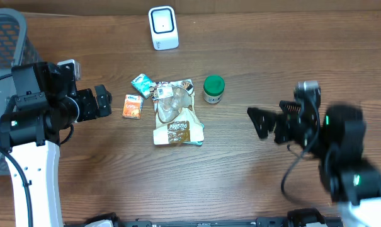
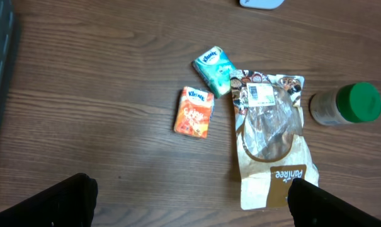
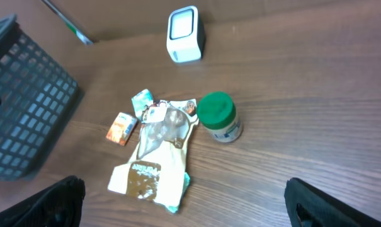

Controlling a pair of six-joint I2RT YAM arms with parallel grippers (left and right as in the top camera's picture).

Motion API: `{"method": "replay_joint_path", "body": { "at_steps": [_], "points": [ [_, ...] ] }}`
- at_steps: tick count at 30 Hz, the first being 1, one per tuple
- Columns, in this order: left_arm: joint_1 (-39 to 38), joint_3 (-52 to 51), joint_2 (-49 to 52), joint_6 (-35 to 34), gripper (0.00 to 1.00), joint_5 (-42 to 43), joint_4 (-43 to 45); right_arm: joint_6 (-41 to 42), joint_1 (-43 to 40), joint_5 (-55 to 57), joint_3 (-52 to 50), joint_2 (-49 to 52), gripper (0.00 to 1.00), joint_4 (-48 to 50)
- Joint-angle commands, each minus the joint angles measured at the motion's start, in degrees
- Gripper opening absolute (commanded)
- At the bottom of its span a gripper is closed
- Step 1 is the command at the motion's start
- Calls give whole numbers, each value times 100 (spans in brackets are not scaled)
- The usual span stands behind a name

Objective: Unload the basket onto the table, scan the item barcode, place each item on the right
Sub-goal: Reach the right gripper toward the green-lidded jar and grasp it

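On the counter (image 1: 253, 183), we see a bag (image 1: 174, 120), jar (image 1: 213, 88) and scanner (image 1: 163, 28); the left hand (image 1: 105, 103) and right hand (image 1: 258, 122) flank the bag, both spread wide, holding nothing.

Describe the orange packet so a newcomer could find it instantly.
Find the large snack bag mid-table, in front of the white scanner. Two small packets lie on its basket side; the orange packet is the one farther from the scanner, unlike the teal packet.

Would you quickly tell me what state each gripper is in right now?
Left gripper: open, holding nothing.
Right gripper: open, holding nothing.
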Motion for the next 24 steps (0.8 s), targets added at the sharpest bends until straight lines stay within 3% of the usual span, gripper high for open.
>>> {"method": "replay_joint_path", "body": {
  "at_steps": [1, 6, 14, 19, 24],
  "points": [
    [26, 74, 11, 48, 100, -35, 11, -264, -13, -81, 1185, 1045, 100, -575],
    [26, 76, 11, 48, 100, -35, 13, -389, 37, -98, 2577, 2533, 100, -1641],
    [26, 76, 11, 48, 100, -35, 11, -439, 103, -494, 2763, 3711, 99, -938],
    [26, 76, 11, 48, 100, -35, 13, -389, 551, 485, 3230, 4332, 100, -935],
    [26, 74, 11, 48, 100, -35, 13, -505, 1095, 1847, 4463, 5265, 100, -1622]
  ]
}}
